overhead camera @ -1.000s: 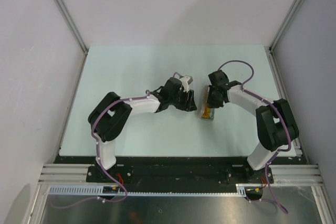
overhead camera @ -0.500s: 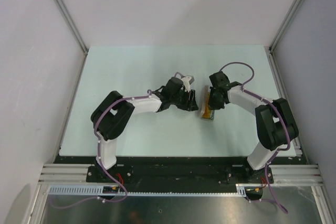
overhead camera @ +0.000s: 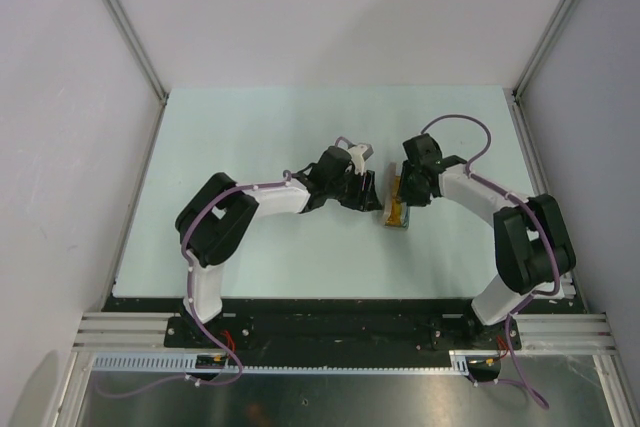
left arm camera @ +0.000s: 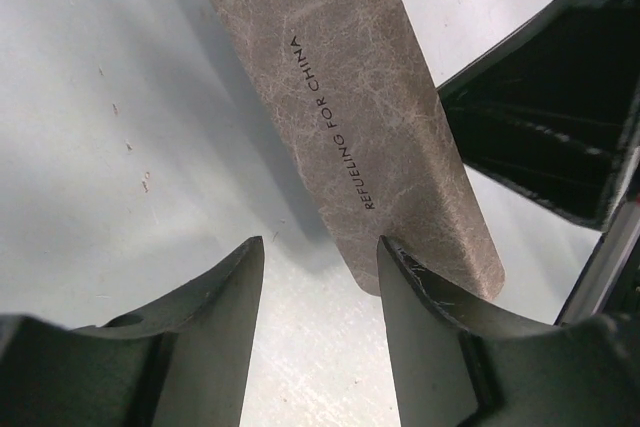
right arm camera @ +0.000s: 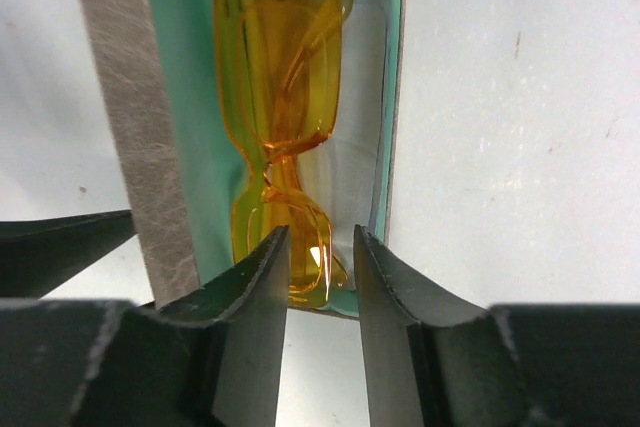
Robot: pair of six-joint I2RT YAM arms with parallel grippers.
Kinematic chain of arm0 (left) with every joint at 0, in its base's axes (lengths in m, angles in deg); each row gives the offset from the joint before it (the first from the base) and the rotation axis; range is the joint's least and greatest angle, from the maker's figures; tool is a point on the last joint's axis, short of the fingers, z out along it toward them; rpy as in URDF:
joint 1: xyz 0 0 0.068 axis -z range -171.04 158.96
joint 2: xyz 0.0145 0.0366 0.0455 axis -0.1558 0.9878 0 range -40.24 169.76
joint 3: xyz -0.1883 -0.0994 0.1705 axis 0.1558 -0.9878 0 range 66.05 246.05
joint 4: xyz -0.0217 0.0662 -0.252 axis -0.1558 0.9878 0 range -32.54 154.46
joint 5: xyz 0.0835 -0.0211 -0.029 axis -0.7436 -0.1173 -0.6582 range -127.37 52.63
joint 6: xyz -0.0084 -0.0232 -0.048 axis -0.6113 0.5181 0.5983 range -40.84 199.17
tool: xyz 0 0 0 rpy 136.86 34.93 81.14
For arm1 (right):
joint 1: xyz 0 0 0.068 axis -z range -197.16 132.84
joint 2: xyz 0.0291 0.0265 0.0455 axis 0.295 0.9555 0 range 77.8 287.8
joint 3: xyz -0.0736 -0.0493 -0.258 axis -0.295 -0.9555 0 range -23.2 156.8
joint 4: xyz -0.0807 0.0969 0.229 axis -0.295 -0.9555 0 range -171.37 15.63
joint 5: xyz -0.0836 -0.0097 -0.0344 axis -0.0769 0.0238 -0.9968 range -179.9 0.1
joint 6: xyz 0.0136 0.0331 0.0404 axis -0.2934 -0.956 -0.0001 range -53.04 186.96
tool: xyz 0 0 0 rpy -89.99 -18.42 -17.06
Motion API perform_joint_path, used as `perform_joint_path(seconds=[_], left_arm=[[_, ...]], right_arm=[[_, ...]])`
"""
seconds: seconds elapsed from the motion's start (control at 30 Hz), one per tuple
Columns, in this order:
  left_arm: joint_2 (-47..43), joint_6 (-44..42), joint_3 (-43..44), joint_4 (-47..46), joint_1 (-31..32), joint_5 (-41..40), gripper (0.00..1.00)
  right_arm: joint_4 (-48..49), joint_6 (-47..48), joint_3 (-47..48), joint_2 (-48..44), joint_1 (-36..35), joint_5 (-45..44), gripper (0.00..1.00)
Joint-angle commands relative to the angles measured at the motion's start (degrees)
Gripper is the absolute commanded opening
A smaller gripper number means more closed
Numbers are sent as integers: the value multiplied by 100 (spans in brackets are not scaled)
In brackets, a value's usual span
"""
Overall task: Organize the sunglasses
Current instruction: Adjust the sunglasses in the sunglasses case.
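Observation:
The sunglasses (right arm camera: 280,117), with orange-yellow lenses, lie folded inside the open grey-brown case (overhead camera: 397,209), on its teal lining (right arm camera: 180,67). The case lid (right arm camera: 130,137) stands up along the left side. My right gripper (right arm camera: 318,247) is open with a narrow gap and hovers over the near end of the case, empty; it also shows in the top view (overhead camera: 410,190). My left gripper (left arm camera: 320,257) is open, and its right finger (left arm camera: 430,297) rests against the outside of the lid (left arm camera: 350,117). In the top view it (overhead camera: 368,191) sits just left of the case.
A pale cloth (right arm camera: 362,147) lies in the case beside the glasses. The pale green table (overhead camera: 250,137) has metal rails on its sides (overhead camera: 135,197) and near edge. The two grippers are close together at the case.
My left gripper has edged right, up against the case lid. My right gripper has shifted only slightly over the case.

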Motion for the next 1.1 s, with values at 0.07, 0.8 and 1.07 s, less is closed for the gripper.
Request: perform_joint_path(seconds=[0.07, 0.8, 1.07], left_arm=[[-93, 89, 169, -170, 42, -254, 55], [-181, -42, 72, -64, 6, -422, 54], [-163, -51, 72, -55, 6, -395, 54]], right_arm=[[308, -11, 18, -213, 170, 161, 38], [880, -81, 9, 402, 38, 461, 52], [810, -99, 18, 402, 20, 180, 48]])
